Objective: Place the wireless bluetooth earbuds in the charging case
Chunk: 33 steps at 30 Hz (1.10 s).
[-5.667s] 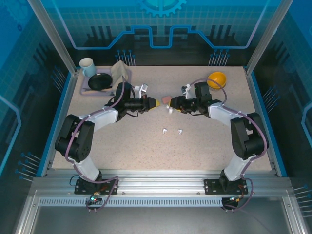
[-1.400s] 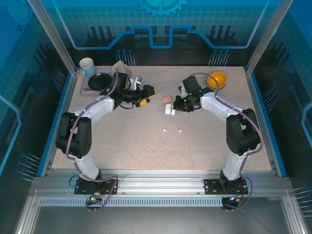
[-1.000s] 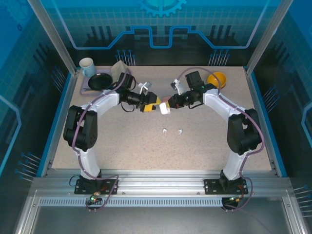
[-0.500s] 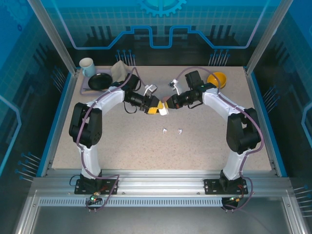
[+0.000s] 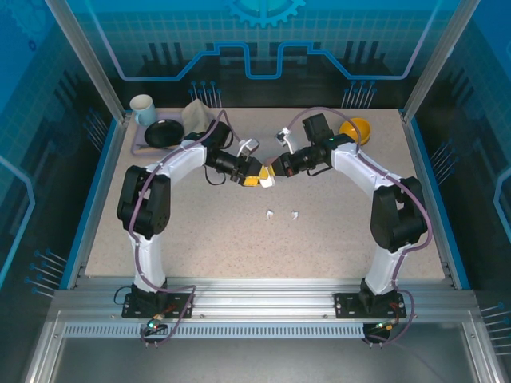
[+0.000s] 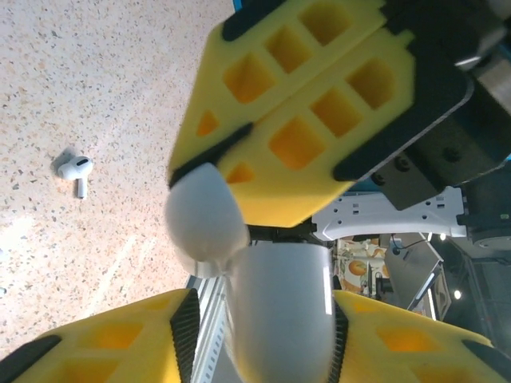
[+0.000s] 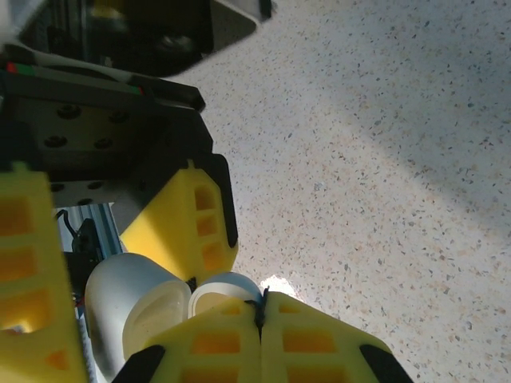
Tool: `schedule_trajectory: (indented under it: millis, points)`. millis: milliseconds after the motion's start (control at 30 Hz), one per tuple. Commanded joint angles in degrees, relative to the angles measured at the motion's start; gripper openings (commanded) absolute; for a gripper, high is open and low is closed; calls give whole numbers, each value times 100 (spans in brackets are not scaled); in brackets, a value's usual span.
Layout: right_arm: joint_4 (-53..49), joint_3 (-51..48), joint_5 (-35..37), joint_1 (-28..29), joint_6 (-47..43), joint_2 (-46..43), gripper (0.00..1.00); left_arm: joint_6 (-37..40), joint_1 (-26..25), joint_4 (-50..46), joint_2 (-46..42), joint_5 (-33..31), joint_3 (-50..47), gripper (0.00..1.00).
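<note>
Right pincer (image 5: 275, 170) pinches the lid of the charging case (image 6: 281, 307) while left pincer (image 5: 255, 178) seemingly clasps its body. The white earbuds (image 5: 271, 214) lie apart on the worktop (image 5: 200, 231) — toward the bases.

Left pincer (image 5: 253, 179) and right pincer (image 5: 276, 170) meet at white case (image 5: 267, 181).

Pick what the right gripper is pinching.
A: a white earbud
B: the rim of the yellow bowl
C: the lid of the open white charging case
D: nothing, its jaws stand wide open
C: in the right wrist view the right gripper has its fingertips closed together on the thin edge of the raised lid of the white charging case, whose hollow body hangs open beside it.
</note>
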Motion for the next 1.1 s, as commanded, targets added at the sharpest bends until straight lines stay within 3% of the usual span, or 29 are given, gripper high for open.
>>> schedule_trajectory:
  millis: [0, 300, 367, 467, 533, 733, 1067]
  points:
    - [-193, 205, -38, 76, -107, 73, 0, 162, -31, -178, 139, 214, 187, 42]
    - [-224, 315, 217, 76, 53, -78, 2, 120, -26, -28, 137, 207, 183, 19]
    - [-141, 320, 316, 7, 251, -170, 12, 95, -32, 138, 38, 176, 94, 14]
    - [28, 275, 454, -135, 694, -388, 39, -32, -32, 498, -174, 43, -114, 6]
    - [153, 228, 631, -245, 1047, -571, 44, -193, -32, 867, -351, -131, -288, 0]
    - [848, -447, 1058, -569, 2590, -1148, 56, -1202, -28, 3259, -1227, -1305, -1523, 0]
    - [1696, -1559, 1339, -441, 3853, -1839, 59, -1878, -75, 8285, -2281, -3475, -4113, 0]
